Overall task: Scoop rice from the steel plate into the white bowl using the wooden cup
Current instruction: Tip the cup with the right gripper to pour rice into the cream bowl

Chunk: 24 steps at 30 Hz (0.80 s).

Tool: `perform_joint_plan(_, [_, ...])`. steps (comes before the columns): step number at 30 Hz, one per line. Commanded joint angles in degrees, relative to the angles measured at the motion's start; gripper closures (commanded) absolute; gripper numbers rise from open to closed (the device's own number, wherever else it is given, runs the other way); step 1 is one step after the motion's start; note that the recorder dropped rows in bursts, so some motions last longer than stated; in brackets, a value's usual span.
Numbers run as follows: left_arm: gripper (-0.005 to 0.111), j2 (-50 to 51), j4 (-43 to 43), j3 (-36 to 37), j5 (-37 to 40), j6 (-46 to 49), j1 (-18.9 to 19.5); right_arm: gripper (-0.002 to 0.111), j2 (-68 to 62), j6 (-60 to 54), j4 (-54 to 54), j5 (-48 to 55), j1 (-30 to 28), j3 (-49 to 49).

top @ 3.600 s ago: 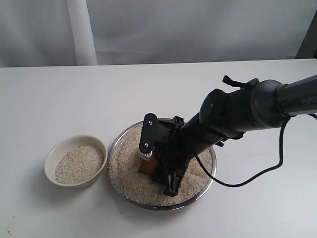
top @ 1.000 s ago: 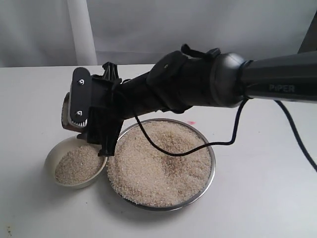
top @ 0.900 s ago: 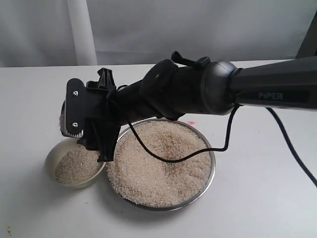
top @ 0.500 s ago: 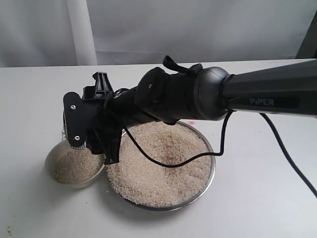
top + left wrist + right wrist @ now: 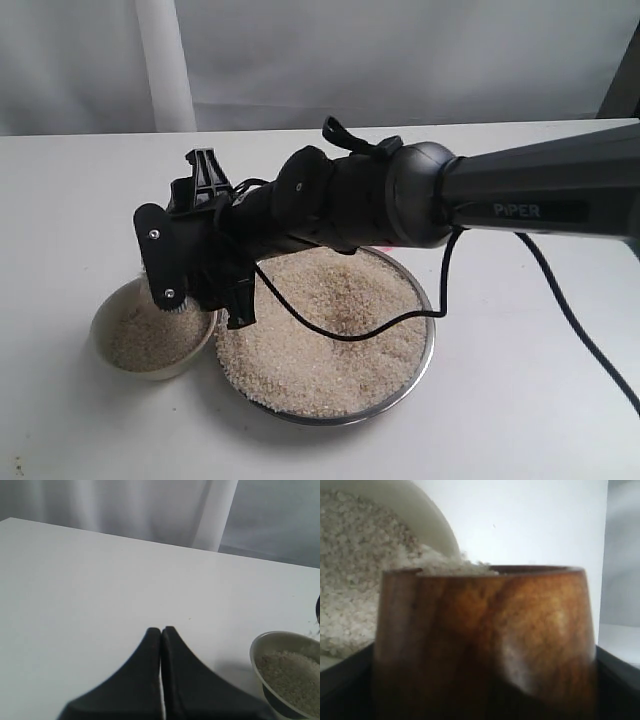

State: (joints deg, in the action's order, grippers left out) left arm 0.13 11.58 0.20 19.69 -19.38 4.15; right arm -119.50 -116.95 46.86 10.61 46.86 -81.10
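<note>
My right gripper (image 5: 205, 295) reaches across to the left and hangs just above the white bowl (image 5: 105, 320). It is shut on the wooden cup (image 5: 485, 640), which is tilted with rice (image 5: 450, 567) heaped at its lip over the bowl's rim (image 5: 437, 525). In the exterior view the gripper hides the cup. The bowl holds rice (image 5: 150, 338). The steel plate (image 5: 428, 345) beside it is filled with rice (image 5: 330, 345). My left gripper (image 5: 161, 629) is shut and empty above bare table, with the white bowl (image 5: 256, 652) off to one side.
A black cable (image 5: 350, 330) from the right arm loops low over the plate. White table (image 5: 520, 420) surrounds both vessels. A white curtain (image 5: 400, 60) hangs behind the far table edge.
My right gripper has carried the cup from the plate to the bowl. Over the last second it has sunk lower and tipped the cup further over the bowl.
</note>
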Motion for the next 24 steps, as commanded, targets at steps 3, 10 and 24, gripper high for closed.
perform_joint_plan(3, [0.107, -0.1, -0.3, -0.2, -0.4, -0.1, -0.1, 0.108, -0.5, -1.0, -4.4, -1.9, 0.5, -0.8])
perform_joint_plan(10, [0.107, -0.1, -0.3, -0.2, -0.4, -0.1, -0.1, 0.108, -0.9, -1.0, -10.0, -4.0, 1.2, -0.8])
perform_joint_plan(24, [0.107, -0.1, -0.3, -0.2, -0.4, -0.1, -0.1, 0.108, -0.9, -1.7, -17.3, -7.2, 2.9, -0.8])
